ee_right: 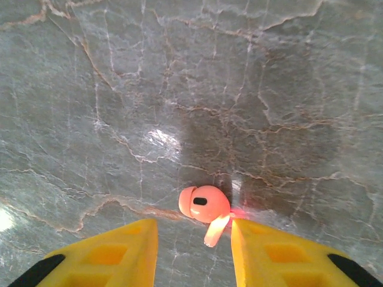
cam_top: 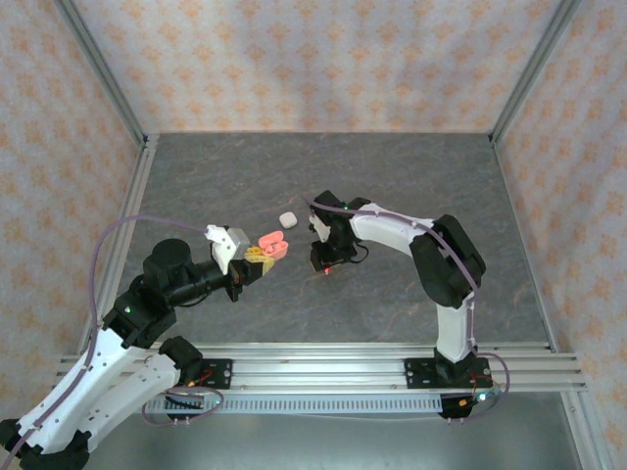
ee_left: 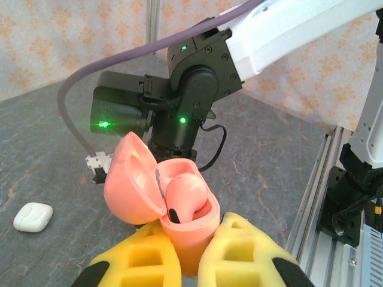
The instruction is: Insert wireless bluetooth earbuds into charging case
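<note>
Two arms meet near the middle of the grey marbled table (cam_top: 392, 176). At the bottom centre of the left wrist view, the left gripper (ee_left: 188, 251) is clamped on the open pink charging case (ee_left: 185, 230), whose lid is hinged back to the left. The right gripper (ee_right: 194, 239) points down at the table with its fingers apart. A closed white case (ee_left: 33, 216) lies near the middle of the table. One pink earbud (ee_left: 188, 194) sits in the pink charging case. A second pink earbud (ee_right: 204, 204) lies on the table between the right gripper's spread fingers.

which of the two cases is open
The pink case, held in the left gripper with its lid flipped back; the white case lies shut on the table.
</note>
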You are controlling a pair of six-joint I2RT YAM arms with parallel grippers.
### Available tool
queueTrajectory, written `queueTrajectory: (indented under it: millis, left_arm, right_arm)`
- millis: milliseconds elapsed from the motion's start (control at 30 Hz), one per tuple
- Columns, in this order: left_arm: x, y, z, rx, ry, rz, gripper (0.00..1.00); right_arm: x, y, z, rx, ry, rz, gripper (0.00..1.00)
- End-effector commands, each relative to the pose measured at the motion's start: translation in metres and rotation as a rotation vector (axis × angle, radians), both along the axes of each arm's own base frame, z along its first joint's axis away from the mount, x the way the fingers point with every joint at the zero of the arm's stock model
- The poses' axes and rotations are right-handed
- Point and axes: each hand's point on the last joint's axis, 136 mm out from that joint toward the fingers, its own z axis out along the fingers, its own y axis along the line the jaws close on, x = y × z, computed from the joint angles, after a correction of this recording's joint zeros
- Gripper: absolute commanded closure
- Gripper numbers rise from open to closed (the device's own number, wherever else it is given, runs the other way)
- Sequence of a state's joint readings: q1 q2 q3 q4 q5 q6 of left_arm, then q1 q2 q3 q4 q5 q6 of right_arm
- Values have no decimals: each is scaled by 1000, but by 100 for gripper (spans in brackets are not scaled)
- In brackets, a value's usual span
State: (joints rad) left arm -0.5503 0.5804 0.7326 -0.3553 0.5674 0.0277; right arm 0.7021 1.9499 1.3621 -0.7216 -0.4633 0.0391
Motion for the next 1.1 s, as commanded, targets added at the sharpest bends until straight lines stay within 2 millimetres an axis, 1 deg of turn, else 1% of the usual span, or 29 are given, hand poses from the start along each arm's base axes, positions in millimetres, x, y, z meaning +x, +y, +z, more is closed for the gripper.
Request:
queueTrajectory:
  millis: [0, 133, 400, 700, 833, 1067]
  left_arm:
    - [-2, 1, 7, 4, -21, -3, 100]
    - [-2, 1, 6, 5, -21, -3, 100]
    - [-1, 1, 6, 6, -20, -1, 100]
    - [-1, 1, 7, 7, -22, -3, 100]
    - [-2, 1, 8, 7, -22, -4, 100]
    - [-2, 2, 10, 3, -29, -1, 100]
  right_arm:
    - [2, 2, -5, -19, 4, 24, 62]
    - [5, 0, -10, -44, 1, 18, 64]
    - [7, -1, -14, -65, 1, 26, 64]
    - [1, -5, -20, -108, -1, 41, 66]
    - [1, -7, -21, -115, -4, 30, 71]
    - [2, 0, -13, -71, -12, 13, 77]
